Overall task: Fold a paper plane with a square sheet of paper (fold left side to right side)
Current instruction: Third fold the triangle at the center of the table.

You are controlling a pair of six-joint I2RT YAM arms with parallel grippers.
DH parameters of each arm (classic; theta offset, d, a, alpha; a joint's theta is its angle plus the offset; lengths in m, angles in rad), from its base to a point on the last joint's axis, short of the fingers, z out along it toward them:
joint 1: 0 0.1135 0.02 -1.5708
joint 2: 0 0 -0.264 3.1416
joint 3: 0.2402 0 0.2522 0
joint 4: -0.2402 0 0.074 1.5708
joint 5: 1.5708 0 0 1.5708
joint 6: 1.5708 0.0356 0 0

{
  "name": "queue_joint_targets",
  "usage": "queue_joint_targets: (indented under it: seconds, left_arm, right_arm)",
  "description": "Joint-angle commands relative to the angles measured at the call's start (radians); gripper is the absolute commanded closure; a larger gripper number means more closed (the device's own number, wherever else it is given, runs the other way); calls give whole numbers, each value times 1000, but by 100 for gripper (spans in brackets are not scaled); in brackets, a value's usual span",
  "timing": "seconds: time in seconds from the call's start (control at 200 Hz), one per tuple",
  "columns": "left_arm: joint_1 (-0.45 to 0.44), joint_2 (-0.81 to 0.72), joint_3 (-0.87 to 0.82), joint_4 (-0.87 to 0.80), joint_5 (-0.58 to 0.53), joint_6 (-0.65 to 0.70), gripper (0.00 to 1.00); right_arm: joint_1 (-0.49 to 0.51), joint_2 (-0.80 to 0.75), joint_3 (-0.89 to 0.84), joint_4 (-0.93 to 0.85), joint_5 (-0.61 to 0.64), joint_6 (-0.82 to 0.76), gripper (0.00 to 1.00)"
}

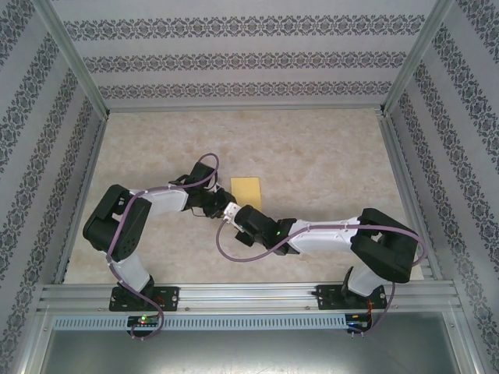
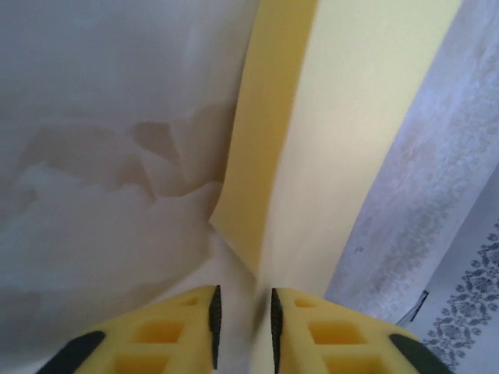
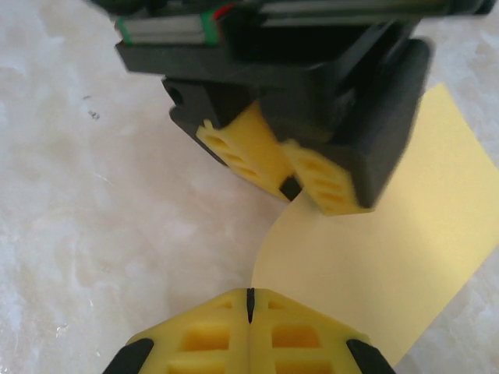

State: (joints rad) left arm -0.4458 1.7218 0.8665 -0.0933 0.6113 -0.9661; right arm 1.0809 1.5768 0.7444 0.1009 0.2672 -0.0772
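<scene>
Two grippers meet at one corner of the square sheet of paper [image 1: 246,191]. The left gripper [image 2: 242,305] has its jaws a narrow slit apart, and the sheet's raised left edge stands in that slit, probably so it can be carried over to the right side. The right gripper [image 3: 249,300] is pressed fully closed right at the curled near edge, perhaps to steady it. Just beyond them, the rest of the sheet lies near the middle of the marbled floor [image 1: 327,156]. Whether either one truly pinches paper is hard to make out. From above, both wrists cover that corner, and any crease is hidden.
</scene>
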Motion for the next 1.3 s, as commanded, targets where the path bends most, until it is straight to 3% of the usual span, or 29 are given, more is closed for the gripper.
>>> queue_joint_targets:
  seconds: [0.0,0.175,0.26,0.355,0.445,0.884,1.294]
  left_arm:
    - [10,-82,43,-125,-42,97,54]
    - [101,-163,59,-215,-37,179,47]
    - [107,-144,106,-246,-24,230,55]
    - [105,-79,162,-225,38,260,71]
    - [91,-4,234,-206,74,278,76]
    - [0,379,608,-297,120,372,84]
    - [-10,513,669,-349,102,425,93]
  right_arm:
    - [-13,-23,-23,-13,-64,30,100]
    - [-31,-27,-40,3,-102,58,100]
    - [-39,-31,-43,13,-120,75,100]
    - [-51,-32,-42,22,-150,95,100]
    - [-57,-27,-38,21,-161,105,100]
    - [-99,-1,-32,35,-228,183,100]
    - [-213,-2,-47,54,-365,288,100]
